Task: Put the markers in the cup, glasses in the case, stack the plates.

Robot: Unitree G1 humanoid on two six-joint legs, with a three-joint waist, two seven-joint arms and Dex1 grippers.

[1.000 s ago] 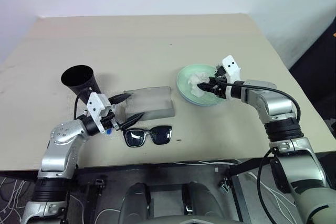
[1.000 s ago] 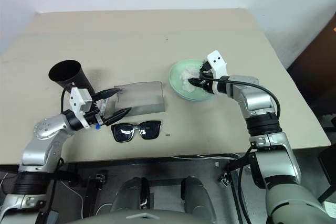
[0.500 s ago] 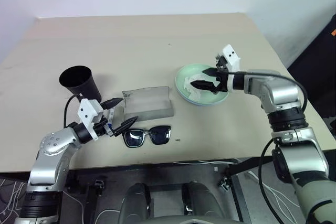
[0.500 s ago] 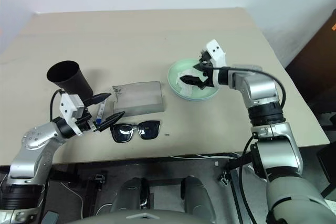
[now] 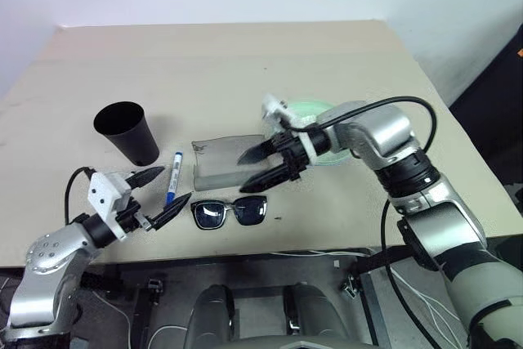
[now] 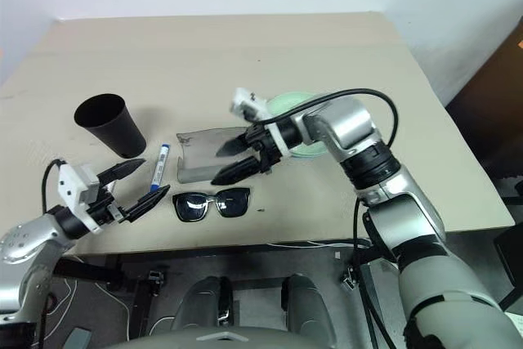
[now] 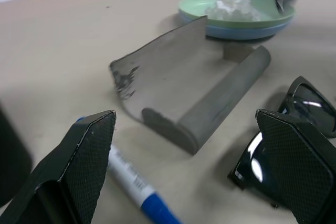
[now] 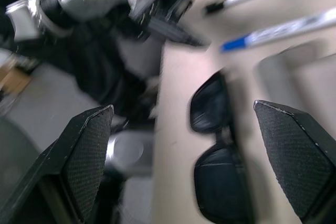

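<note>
The slim white marker with a blue cap [image 5: 172,177] lies on the tan table [image 5: 212,63] at lower left of the head view, between the black tapered plastic cup [image 5: 128,131], which stands upright above and to its left, and the flat grey rectangular glasses case [image 5: 222,163] at centre. The black-framed sunglasses with dark lenses [image 5: 230,212] rest just below the case, near the table's front edge. Right of centre the pale mint green plate sits stacked on the light blue plate [image 7: 247,29], a crumpled white tissue [image 7: 230,3] on top. The left gripper [image 5: 158,194] hovers at lower left, fingers spread and empty. The right gripper [image 5: 263,165] hangs over the case, fingers apart, holding nothing.
</note>
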